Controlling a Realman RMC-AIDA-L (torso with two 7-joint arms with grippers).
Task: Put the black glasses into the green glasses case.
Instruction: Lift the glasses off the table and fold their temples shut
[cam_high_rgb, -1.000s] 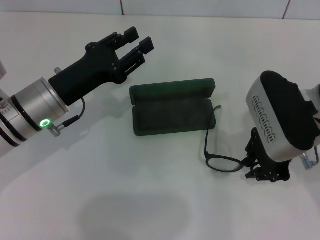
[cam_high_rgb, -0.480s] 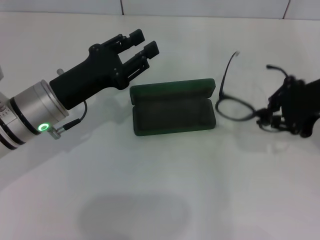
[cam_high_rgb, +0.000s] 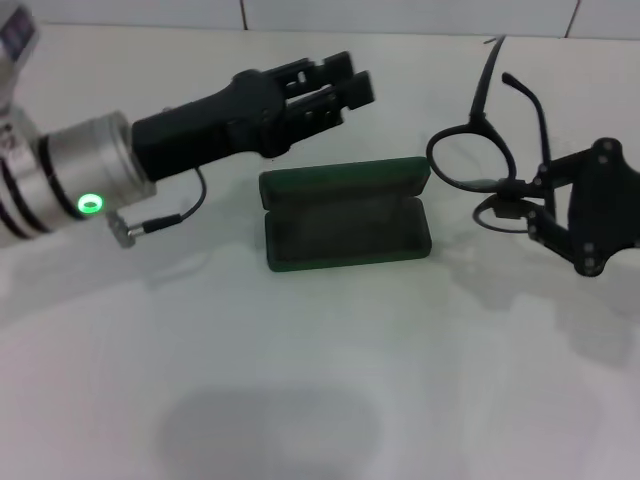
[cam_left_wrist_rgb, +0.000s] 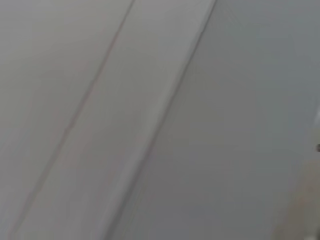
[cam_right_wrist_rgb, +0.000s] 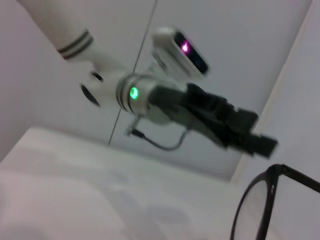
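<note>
1. Holding the black glasses (cam_high_rgb: 478, 160) off the table (cam_high_rgb: 320, 380), the right gripper (cam_high_rgb: 540, 205) is clamped on the frame near its middle; the glasses hang in the air just to the right of the green glasses case (cam_high_rgb: 345, 213), with nothing between them.

2. Lying open on the table, the case has its lid folded back toward the far side and its dark tray facing up; its long axis runs left to right across the head view; it sits to the left of the right gripper and slightly nearer the robot than the raised lens.

3. Tilted up, the glasses do not lie flat; one roundish lens faces roughly toward the camera, the second lens is half hidden by the gripper, and both temple arms rise toward the far wall; so their lens-to-lens axis runs at a steep slant to the case, and the frame stands on edge.

4. My judgement: the coming move turns on carrying the glasses leftward over the tray and laying them down flat, temples folded or tucked in line with the case.

5. Hovering behind the case's lid, the left gripper (cam_high_rgb: 335, 88) points rightward with its fingers apart and empty; the right arm is clearly the one nearer the glasses.
</note>
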